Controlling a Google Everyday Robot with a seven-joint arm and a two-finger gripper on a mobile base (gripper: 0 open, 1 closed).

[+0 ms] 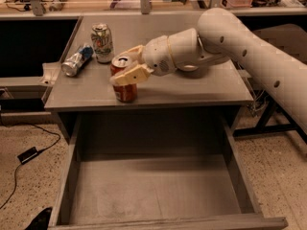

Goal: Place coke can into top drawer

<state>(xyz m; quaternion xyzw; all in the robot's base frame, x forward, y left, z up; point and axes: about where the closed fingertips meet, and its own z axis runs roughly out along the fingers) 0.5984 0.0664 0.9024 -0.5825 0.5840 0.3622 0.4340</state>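
Note:
The coke can (124,89), red-orange with a silver top, stands upright on the cabinet top (192,87) close to its front edge, left of centre. My gripper (120,67) reaches in from the right and straddles the can's upper part. One finger (130,75) lies across its front and the other sits behind its rim, both still closing in on it. The top drawer (153,190) is pulled out wide open below the can, grey, shallow and with nothing in it.
A white-green can (102,42) stands upright behind the coke can. A silver-blue can (76,60) lies on its side at the top's left edge. My arm (249,47) crosses the right half of the top. A cable and plug (29,154) lie on the floor at left.

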